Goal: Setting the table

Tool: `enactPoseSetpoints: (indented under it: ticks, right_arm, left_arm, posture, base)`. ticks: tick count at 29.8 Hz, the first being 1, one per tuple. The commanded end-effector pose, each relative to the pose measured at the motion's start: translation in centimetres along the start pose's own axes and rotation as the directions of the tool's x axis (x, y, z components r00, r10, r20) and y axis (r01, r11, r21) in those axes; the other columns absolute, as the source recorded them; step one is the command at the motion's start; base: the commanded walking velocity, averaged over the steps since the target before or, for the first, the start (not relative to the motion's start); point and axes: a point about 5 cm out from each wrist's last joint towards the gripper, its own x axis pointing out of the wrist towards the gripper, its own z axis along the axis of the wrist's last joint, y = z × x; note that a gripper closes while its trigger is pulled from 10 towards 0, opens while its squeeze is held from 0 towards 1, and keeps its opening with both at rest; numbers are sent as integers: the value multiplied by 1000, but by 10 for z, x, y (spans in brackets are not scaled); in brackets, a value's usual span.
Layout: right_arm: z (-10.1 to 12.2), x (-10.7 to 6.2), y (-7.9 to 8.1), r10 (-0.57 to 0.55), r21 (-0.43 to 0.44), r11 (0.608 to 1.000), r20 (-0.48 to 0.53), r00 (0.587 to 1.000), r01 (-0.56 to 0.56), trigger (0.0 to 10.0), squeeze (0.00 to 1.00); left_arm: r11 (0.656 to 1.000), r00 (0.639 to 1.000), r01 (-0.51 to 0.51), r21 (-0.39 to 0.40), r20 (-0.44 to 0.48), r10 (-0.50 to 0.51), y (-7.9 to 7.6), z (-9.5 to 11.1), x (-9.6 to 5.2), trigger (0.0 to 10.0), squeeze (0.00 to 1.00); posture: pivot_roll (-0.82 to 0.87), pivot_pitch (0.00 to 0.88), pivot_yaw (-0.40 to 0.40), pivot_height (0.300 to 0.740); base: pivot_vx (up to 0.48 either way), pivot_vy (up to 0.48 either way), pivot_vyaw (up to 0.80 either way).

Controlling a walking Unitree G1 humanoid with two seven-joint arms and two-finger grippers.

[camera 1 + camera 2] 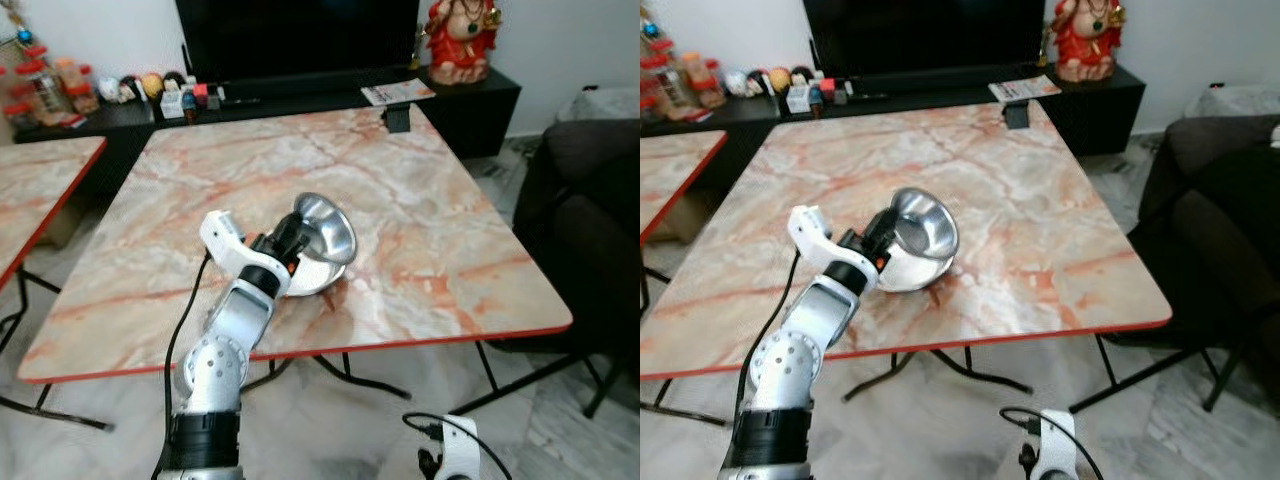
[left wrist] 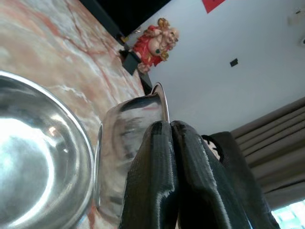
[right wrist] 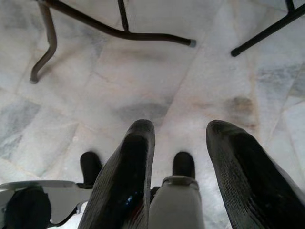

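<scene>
While the left gripper is pinched tight on the rim of a tilted steel bowl, a second steel bowl sits directly beneath it on the marble table, near the front edge and a little left of centre. In the left wrist view I see the two black fingers pressed together with the thin rim between them, the held bowl standing almost on edge against the lower one. My concern is the grip: a narrow pinch on smooth, curved metal could let the bowl pivot or slip, and I judge it would then clatter onto the lower bowl or roll toward the red-trimmed table edge and the floor. Dragging the held bowl may also shove the lower one nearer that edge. The right gripper hangs idle above the floor tiles with its fingers spread apart, too far off to steady anything. As for writing, I can read none: the leaflet at the far table edge and the jars on the low cabinet are too small to make out.
</scene>
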Motion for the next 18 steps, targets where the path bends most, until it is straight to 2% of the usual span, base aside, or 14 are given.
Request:
enactPoseSetpoints:
  ticks: [1,9,18]
  right_arm:
    - [4,1,5,11,9,1000,10,1000,-11,10000,0]
    - [3,1,6,20,-25,999,8,1000,-20,10000,0]
    - [3,1,7,18,-8,1000,9,1000,-18,10000,0]
  left_arm:
    - [1000,1000,0,-30,31,1,-2,1,1,10000,0]
    - [1000,999,-1,-30,38,2,-2,1,0,10000,0]
    - [1000,999,-5,-28,40,6,0,2,-1,10000,0]
  posture:
    - [61,0,48,732]
    - [63,0,46,732]
    - [67,0,46,732]
  base:
    - [266,0,0]
    - [266,0,0]
    - [266,0,0]
